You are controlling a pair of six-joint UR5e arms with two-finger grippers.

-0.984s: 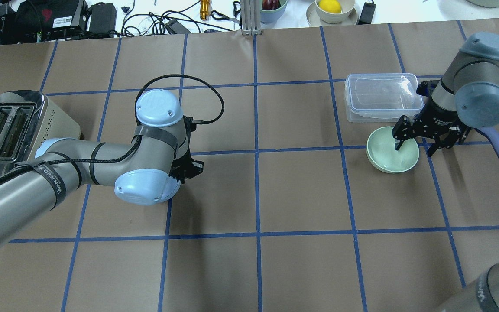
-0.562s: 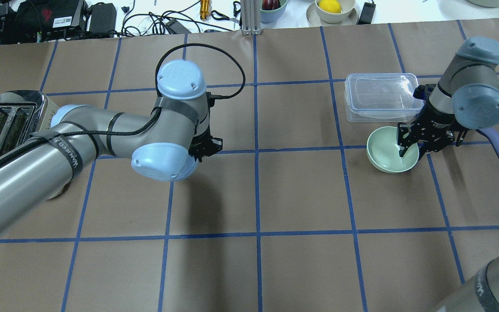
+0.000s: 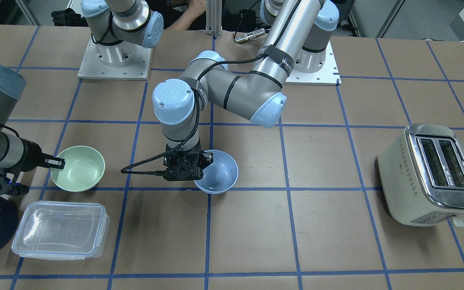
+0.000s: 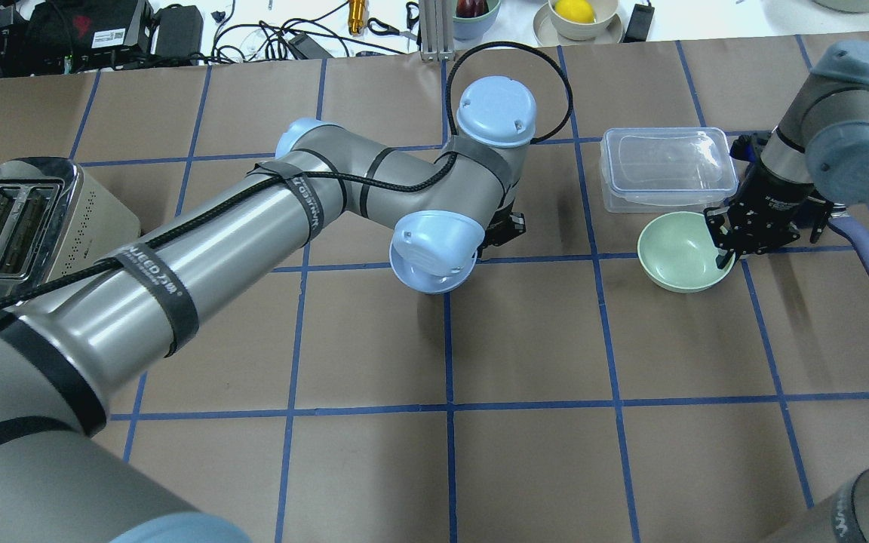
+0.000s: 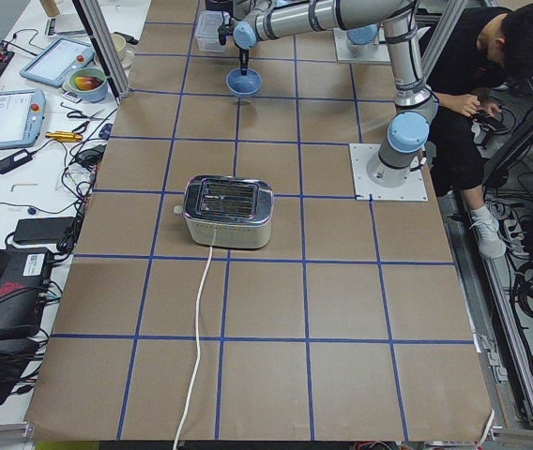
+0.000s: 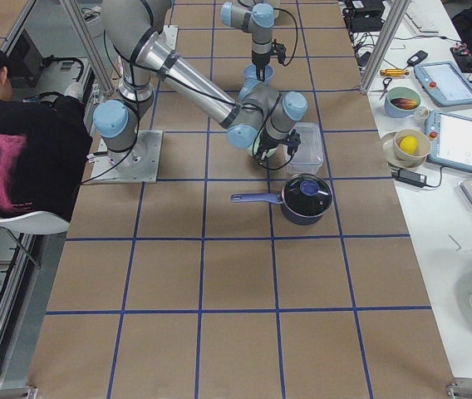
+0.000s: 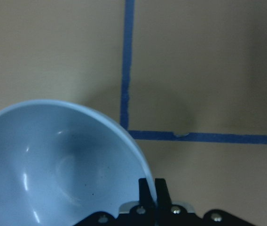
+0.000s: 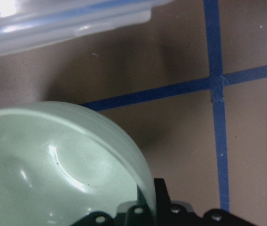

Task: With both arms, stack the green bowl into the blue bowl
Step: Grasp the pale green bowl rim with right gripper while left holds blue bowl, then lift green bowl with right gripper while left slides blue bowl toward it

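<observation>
On tbl point(image 3: 256, 225): 2 bowls point(image 3: 79, 167) point(image 3: 222, 173), 1 toaster point(image 3: 429, 173)

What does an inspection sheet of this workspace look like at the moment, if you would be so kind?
Surface: table covered in brown paper with a blue tape grid.
Job's things: green bowl and blue bowl, both upright, apart, not stacked.
Clutter: toaster; clear lidded container beside the green bowl; saucepan.
Grippers: left gripper shut on the blue bowl's rim; right gripper shut on the green bowl's rim.
Cables: black cable looping off the left wrist; white cord trailing from the toaster.
Surroundings: operator seated by the robot's base; side bench with tablets and dishes.
</observation>
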